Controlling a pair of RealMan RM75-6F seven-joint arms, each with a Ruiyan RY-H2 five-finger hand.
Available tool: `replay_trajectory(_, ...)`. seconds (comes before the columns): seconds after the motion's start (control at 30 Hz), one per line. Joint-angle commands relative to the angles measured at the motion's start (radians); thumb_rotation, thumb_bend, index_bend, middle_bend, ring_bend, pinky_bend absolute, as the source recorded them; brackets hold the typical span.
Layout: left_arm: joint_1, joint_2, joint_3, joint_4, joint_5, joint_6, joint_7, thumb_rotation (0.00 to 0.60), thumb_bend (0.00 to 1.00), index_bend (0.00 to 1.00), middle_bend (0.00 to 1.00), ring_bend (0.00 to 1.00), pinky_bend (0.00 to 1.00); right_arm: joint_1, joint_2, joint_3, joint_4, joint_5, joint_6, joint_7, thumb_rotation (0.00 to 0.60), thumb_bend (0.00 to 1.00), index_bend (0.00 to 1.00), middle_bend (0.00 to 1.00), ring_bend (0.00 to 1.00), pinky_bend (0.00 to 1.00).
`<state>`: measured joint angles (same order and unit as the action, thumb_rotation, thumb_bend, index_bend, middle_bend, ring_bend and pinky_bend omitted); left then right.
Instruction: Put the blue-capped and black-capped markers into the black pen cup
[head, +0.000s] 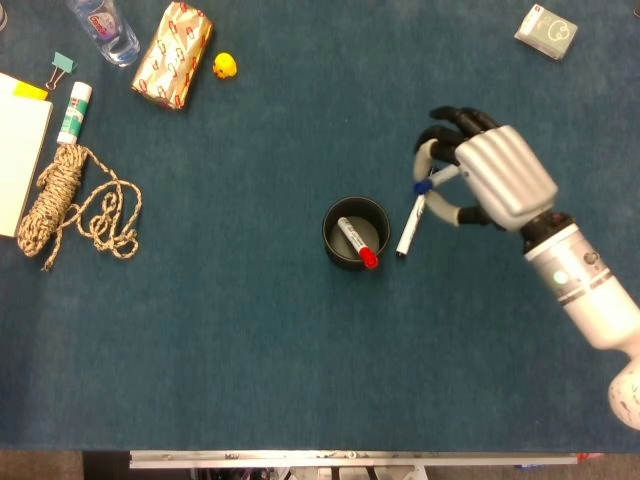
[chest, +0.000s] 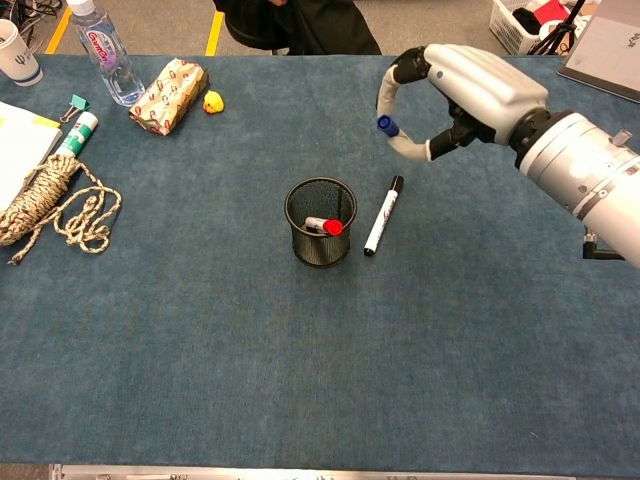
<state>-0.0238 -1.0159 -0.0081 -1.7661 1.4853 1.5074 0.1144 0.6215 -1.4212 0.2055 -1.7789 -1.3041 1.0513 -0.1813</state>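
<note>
Mostly blue tabletop (chest: 200, 350), rope (head: 70, 200), bottle (chest: 105, 50)

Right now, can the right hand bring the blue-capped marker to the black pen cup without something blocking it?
Probably yes. The right hand holds the blue-capped marker in the air, right of the black pen cup. The black-capped marker lies flat between them, below its path.

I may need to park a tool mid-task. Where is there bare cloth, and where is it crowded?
Bare: the blue cloth along the near edge, and between the coiled rope and black mesh pen cup. Crowded: the far-left corner around the patterned box and rope, and beside the cup, where the black-capped marker lies under the right hand.
</note>
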Motion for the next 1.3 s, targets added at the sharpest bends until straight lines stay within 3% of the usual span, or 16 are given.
replay_trajectory(0.03, 0.006, 0.005, 0.004, -0.005, 0.005, 0.008, 0.001, 0.600, 0.42, 0.36, 0.33, 0.32, 0.24, 0.039, 0.016, 0.033, -0.050, -0.038, -0.068, 0.174, 0.600, 0.33, 0.66, 0.41, 0.17, 0.20)
replay_trajectory(0.2, 0.017, 0.014, 0.009, -0.010, 0.004, 0.017, 0.001, 0.600, 0.42, 0.36, 0.33, 0.32, 0.24, 0.075, -0.024, 0.049, -0.043, -0.042, -0.105, 0.278, 0.600, 0.33, 0.66, 0.41, 0.17, 0.20)
replay_trajectory(0.37, 0.024, 0.016, 0.010, -0.011, 0.004, 0.026, -0.004, 0.600, 0.42, 0.36, 0.33, 0.32, 0.23, 0.111, -0.072, 0.054, -0.021, -0.038, -0.125, 0.298, 0.600, 0.33, 0.66, 0.41, 0.17, 0.20)
replay_trajectory(0.77, 0.035, 0.016, 0.012, 0.005, -0.004, 0.028, -0.024, 0.600, 0.42, 0.36, 0.33, 0.32, 0.23, 0.141, -0.120, 0.000, 0.078, -0.012, -0.180, 0.300, 0.600, 0.33, 0.64, 0.38, 0.18, 0.15)
replay_trajectory(0.87, 0.033, 0.014, 0.012, 0.002, -0.002, 0.024, -0.020, 0.600, 0.42, 0.36, 0.33, 0.32, 0.23, 0.159, -0.094, -0.019, 0.086, -0.029, -0.230, 0.316, 0.600, 0.29, 0.38, 0.27, 0.11, 0.10)
replay_trajectory(0.9, 0.032, 0.014, 0.012, 0.002, 0.000, 0.023, -0.021, 0.600, 0.42, 0.36, 0.33, 0.32, 0.22, 0.163, -0.088, -0.021, 0.088, -0.035, -0.236, 0.318, 0.600, 0.25, 0.24, 0.22, 0.07, 0.07)
replay_trajectory(0.97, 0.032, 0.014, 0.011, 0.000, 0.002, 0.023, -0.021, 0.600, 0.42, 0.36, 0.33, 0.32, 0.22, 0.162, -0.082, -0.026, 0.098, -0.057, -0.223, 0.310, 0.600, 0.17, 0.12, 0.19, 0.05, 0.06)
replay_trajectory(1.1, 0.032, 0.015, 0.011, -0.001, -0.001, 0.021, -0.019, 0.600, 0.42, 0.36, 0.33, 0.32, 0.22, 0.148, -0.064, -0.037, 0.098, -0.096, -0.176, 0.289, 0.600, 0.12, 0.09, 0.19, 0.05, 0.06)
replay_trajectory(1.3, 0.030, 0.019, 0.012, -0.005, 0.006, 0.019, -0.018, 0.600, 0.42, 0.36, 0.33, 0.32, 0.22, 0.118, -0.009, -0.044, 0.074, -0.134, -0.106, 0.269, 0.600, 0.11, 0.09, 0.19, 0.05, 0.06)
